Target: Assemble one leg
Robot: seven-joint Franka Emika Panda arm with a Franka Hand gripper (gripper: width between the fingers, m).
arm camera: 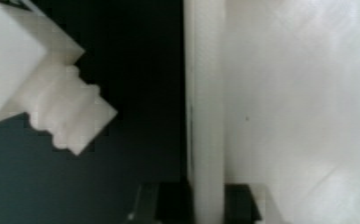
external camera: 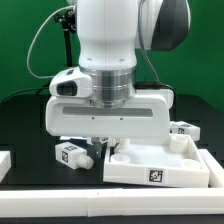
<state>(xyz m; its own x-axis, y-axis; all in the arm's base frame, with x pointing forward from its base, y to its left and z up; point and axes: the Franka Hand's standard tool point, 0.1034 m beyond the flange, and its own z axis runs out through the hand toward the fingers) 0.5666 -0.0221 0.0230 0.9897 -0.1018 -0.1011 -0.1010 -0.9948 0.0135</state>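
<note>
Nearest me, the tray-like panel (external camera: 160, 168) sits on the worktop (external camera: 22, 122). The leg (external camera: 70, 152) lies loose just beside its corner. The hand (external camera: 103, 138) hangs low between them, fingers nearly shut. It already grips the panel's wall and might shove it.

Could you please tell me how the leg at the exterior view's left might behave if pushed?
The leg looks like rigid plastic, so probably stiff and light. Its flat square sides suggest it would slide rather than roll. Lying near the panel, it may bump it.
</note>
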